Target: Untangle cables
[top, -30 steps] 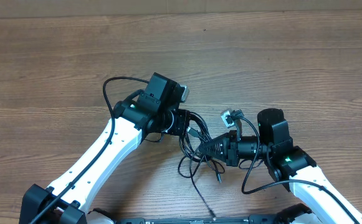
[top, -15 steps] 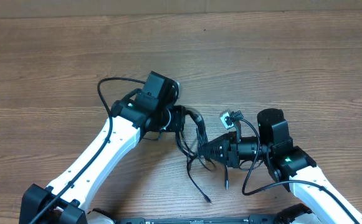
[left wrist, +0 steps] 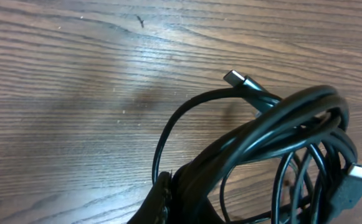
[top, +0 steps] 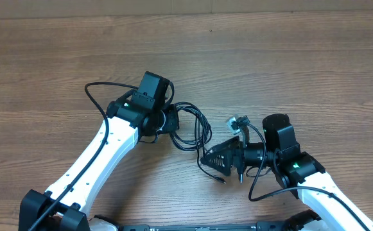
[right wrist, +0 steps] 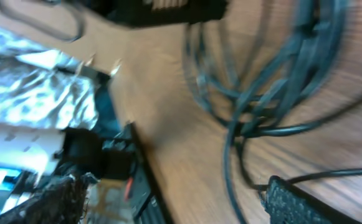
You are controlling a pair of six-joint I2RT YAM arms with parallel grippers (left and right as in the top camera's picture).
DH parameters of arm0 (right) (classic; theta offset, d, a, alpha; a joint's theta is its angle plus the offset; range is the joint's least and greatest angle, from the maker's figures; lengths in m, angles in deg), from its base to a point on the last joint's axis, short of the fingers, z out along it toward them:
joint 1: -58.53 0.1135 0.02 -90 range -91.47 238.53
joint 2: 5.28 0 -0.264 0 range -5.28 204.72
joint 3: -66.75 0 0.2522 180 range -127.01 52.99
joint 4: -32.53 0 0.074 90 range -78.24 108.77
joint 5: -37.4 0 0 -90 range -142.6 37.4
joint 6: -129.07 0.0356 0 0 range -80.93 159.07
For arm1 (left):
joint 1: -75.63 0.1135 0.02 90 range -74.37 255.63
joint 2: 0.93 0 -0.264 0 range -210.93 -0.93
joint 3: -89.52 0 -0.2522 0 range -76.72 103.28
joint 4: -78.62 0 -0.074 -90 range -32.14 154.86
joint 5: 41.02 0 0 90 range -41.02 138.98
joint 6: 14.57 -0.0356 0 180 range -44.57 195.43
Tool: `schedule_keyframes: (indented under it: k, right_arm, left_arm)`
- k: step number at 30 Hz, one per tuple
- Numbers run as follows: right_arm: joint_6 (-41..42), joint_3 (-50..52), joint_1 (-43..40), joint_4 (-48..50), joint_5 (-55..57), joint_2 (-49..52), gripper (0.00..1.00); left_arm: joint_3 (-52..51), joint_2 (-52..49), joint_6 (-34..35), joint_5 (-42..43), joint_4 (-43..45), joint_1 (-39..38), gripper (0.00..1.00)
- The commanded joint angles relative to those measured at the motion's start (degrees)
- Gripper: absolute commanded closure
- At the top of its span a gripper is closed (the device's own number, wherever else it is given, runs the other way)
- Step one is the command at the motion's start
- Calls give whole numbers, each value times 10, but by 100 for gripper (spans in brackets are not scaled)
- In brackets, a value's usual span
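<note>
Overhead view showed the cables (top: 199, 128) looped above the table (top: 302, 64) between the arms. The bundle was pinched in the closed left gripper (top: 171, 122), while the right gripper (top: 214, 163) stood wide with one strand trailing past it, ungripped. The cords appeared light, limp and smooth, so liable to slip and snag; a hold just behind a plug (left wrist: 235, 78) was judged surest.

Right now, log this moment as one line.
left claw: shut on cables | right claw: open, holding nothing | cables: tangled
</note>
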Motion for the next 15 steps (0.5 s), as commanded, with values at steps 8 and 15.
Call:
schedule_keyframes:
  k: [8, 15]
  right_arm:
    - [30, 2, 3, 54, 159, -7, 8]
    - [28, 2, 3, 88, 207, 1, 8]
  left_arm:
    - [8, -4, -43, 35, -6, -1, 96]
    - [8, -4, -74, 90, -6, -2, 96]
